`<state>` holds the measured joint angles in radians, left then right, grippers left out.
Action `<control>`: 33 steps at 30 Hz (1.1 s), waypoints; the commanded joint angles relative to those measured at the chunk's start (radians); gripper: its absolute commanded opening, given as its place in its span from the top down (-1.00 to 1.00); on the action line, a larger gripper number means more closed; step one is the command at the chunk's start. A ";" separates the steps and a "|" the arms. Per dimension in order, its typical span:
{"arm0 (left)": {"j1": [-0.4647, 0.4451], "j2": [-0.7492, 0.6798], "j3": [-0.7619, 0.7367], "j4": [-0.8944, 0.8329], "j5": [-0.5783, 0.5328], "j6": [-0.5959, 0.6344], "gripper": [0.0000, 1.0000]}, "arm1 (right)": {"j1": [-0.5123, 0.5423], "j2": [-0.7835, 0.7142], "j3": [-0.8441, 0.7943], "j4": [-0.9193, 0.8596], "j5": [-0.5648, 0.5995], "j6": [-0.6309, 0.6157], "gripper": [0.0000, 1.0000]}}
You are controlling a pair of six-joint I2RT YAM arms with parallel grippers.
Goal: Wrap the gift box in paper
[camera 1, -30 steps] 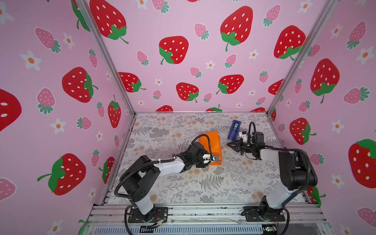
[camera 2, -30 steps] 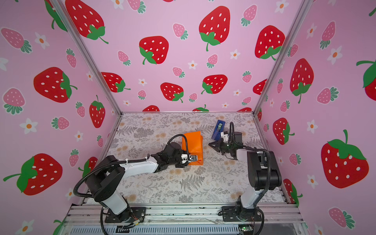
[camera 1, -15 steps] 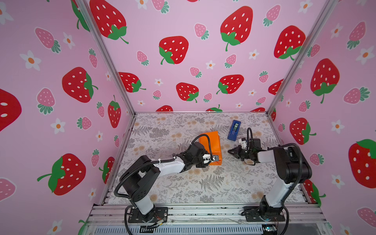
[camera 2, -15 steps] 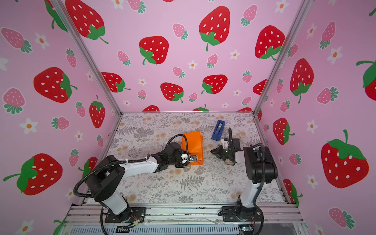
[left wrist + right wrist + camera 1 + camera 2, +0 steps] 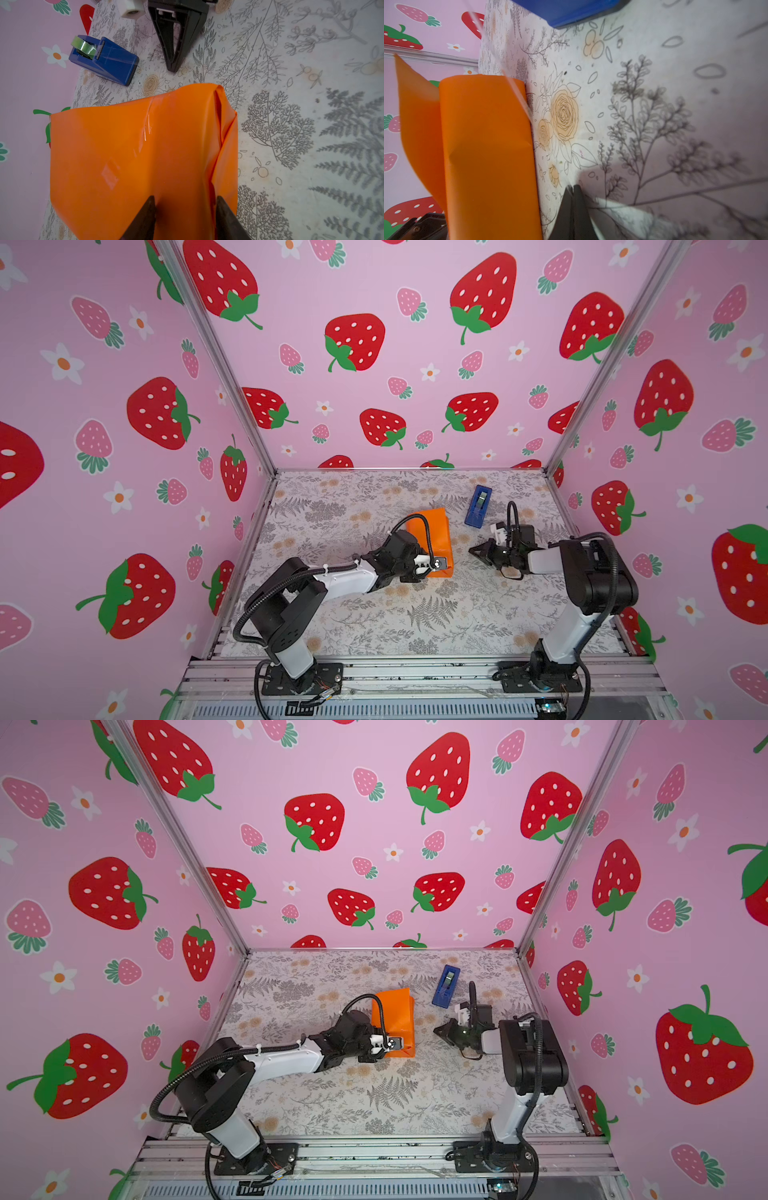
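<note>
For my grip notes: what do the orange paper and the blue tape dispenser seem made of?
By look, the paper is a thin glossy sheet, perhaps coated paper or film: bright highlights, sharp folds. Probably the tape dispenser is hard blue plastic, slightly shiny, with crisp moulded edges.

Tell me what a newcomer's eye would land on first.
The strawberry-print walls surround everything. Mid-table, the bright orange paper, folded into a parcel, sits gripped at its near end by the left pincer. A blue tape dispenser lies beyond it, near the shut right pincer.
</note>
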<state>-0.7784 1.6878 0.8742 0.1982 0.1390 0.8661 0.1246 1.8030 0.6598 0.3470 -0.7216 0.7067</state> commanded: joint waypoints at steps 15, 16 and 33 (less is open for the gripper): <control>0.005 0.062 0.001 -0.181 0.010 -0.003 0.05 | 0.004 -0.095 -0.027 -0.331 -0.003 -0.091 1.00; 0.005 0.063 0.002 -0.183 0.012 -0.002 0.05 | 0.004 -0.116 -0.019 -0.335 -0.015 -0.081 1.00; 0.007 0.064 0.010 -0.200 0.013 -0.005 0.06 | 0.192 -0.407 0.020 0.012 -0.134 0.372 1.00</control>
<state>-0.7769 1.6917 0.8986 0.1555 0.1398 0.8658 0.2787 1.4197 0.6518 0.2676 -0.8665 0.9878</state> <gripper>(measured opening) 0.473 0.045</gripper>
